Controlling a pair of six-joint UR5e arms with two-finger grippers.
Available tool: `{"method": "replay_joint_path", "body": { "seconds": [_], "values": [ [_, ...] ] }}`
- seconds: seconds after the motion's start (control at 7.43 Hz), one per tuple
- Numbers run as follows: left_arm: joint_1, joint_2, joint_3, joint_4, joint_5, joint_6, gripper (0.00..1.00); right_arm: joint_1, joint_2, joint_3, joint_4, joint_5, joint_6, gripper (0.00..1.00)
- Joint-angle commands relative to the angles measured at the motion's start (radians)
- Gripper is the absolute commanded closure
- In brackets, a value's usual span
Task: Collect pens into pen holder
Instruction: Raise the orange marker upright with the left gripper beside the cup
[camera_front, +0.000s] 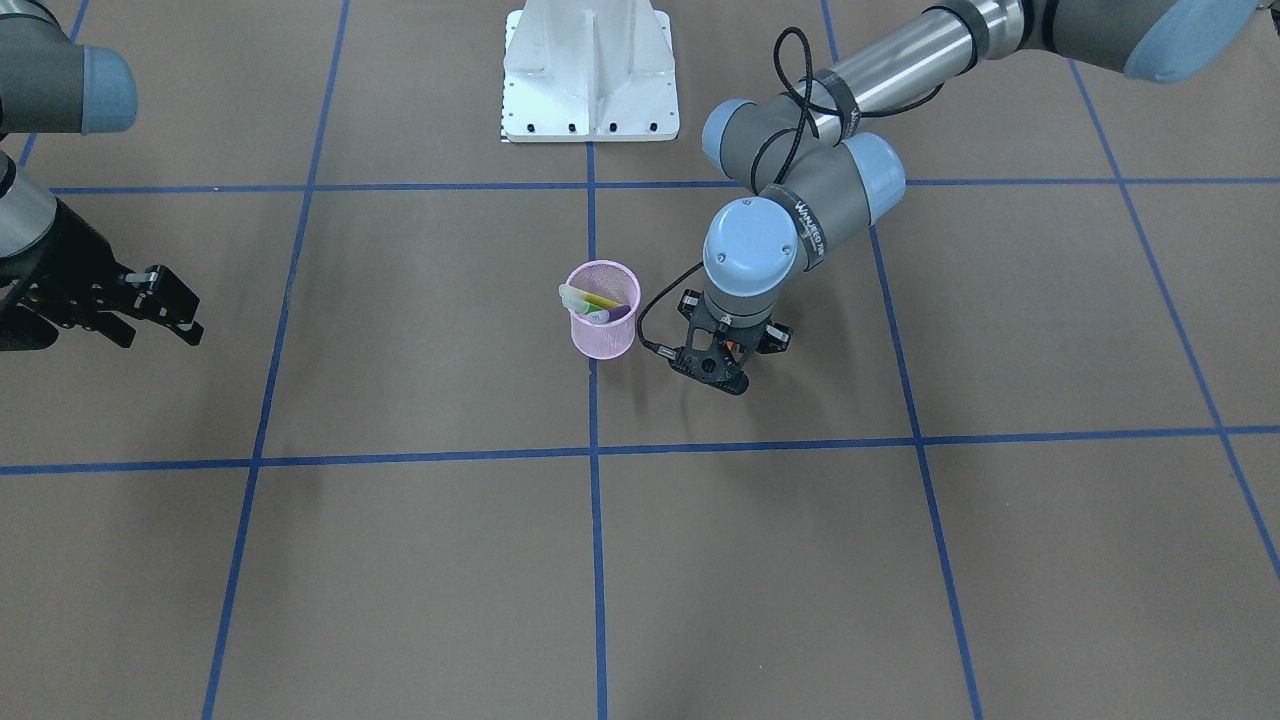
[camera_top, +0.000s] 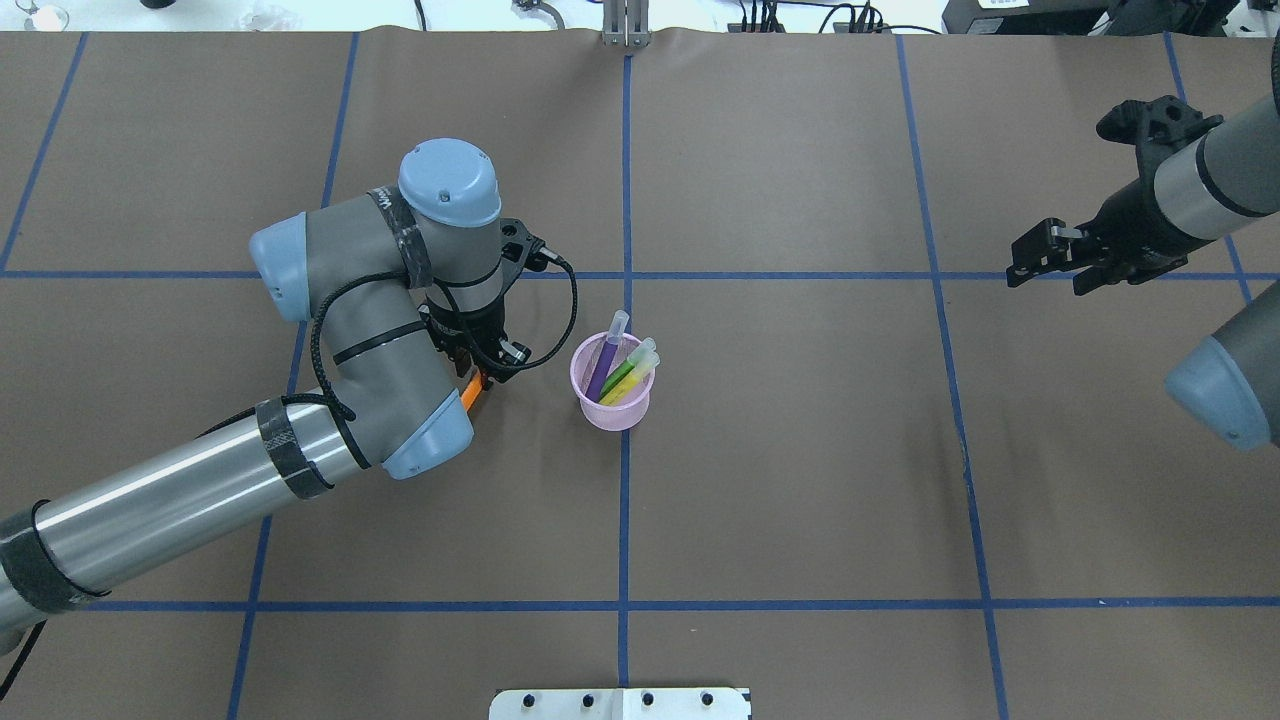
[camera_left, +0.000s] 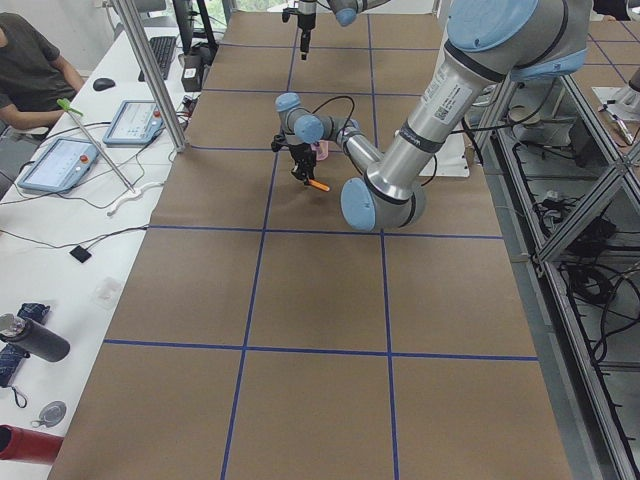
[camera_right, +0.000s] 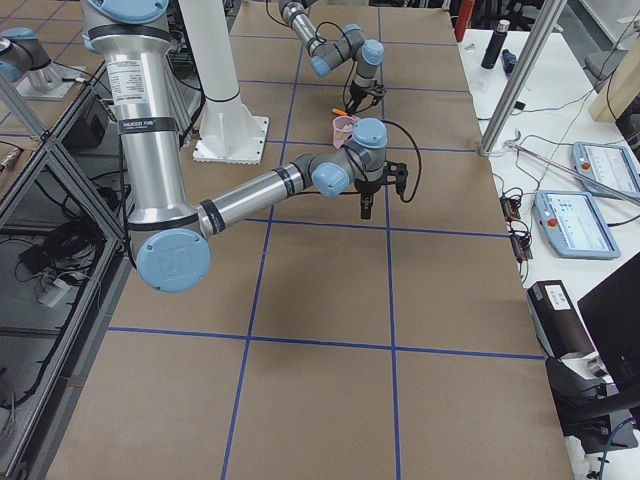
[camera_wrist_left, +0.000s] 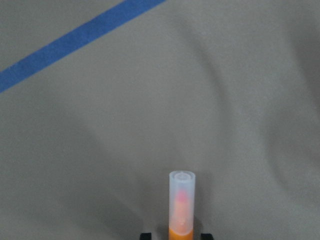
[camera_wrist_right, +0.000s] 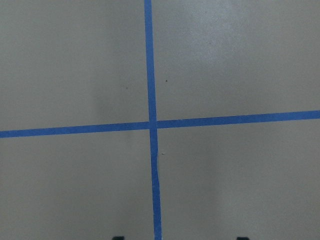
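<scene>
Figure: final pen, grasping stage. The left gripper (camera_top: 483, 372) is closing on the orange pen (camera_wrist_left: 181, 205). Its fingers stand on either side of the orange barrel, and the pale translucent cap projects beyond the fingertips, as the left wrist view shows. From overhead the pen slants out from under the wrist, just beside the pen holder (camera_top: 615, 412) on the side of the robot's left. Whether the cap clears the table (camera_top: 800, 450) cannot be told. The pink mesh holder stands upright on a blue tape line (camera_top: 624, 520) near the table's centre. It already contains the purple pen (camera_top: 604, 365), the green pen (camera_top: 619, 377) and the yellow pen (camera_top: 632, 384), which all lean toward the far right of the rim with their caps above it. The right gripper (camera_top: 1045, 262) hangs well apart over the robot's right side, with its jaws wide and nothing between them, and its wrist view shows only bare table and crossing tape. The step in hand appears to be grasping the orange pen from the table, and no other pen lies loose in any view. To do this well, the pen should first be gripped and raised until its lower end is clearly above the rim. It should then be moved across to the open near-left part of the mouth, away from the three leaning pens. The barrel is best turned closer to vertical before it is lowered, so that the tip enters the cup and does not strike the rim. The holder looks light, so a sideways knock could tip it and spill its contents. The pen should be released only once part of its length is inside the mesh wall.
</scene>
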Motion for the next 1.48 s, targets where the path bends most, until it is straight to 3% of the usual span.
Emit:
{"method": "replay_joint_path", "body": {
  "seconds": [0.0, 0.27, 0.4, 0.81, 0.94, 1.21, 1.35],
  "values": [
    [0.000, 0.003, 0.000, 0.001, 0.000, 0.000, 0.62, 0.000, 0.000, -0.001, 0.000, 0.000, 0.000, 0.20],
    [0.000, 0.006, -0.001, 0.000, 0.000, 0.000, 0.81, 0.000, 0.000, -0.003, 0.000, 0.000, 0.000, 0.20],
    [0.000, 0.004, -0.001, 0.001, -0.002, 0.000, 1.00, 0.000, 0.000, -0.001, 0.000, 0.000, 0.000, 0.20],
    [-0.064, -0.005, -0.118, 0.022, -0.012, 0.001, 1.00, 0.000, 0.006, 0.000, 0.000, -0.002, 0.000, 0.20],
    [-0.060, 0.000, -0.211, 0.007, 0.042, -0.041, 1.00, 0.000, 0.006, 0.000, 0.000, -0.003, 0.002, 0.20],
    [0.027, 0.030, -0.374, -0.153, 0.345, -0.277, 1.00, 0.000, 0.009, 0.000, 0.000, -0.006, 0.002, 0.20],
    [0.069, 0.056, -0.420, -0.232, 0.445, -0.299, 1.00, 0.002, 0.009, 0.000, 0.000, -0.008, 0.002, 0.20]
  ]
}}
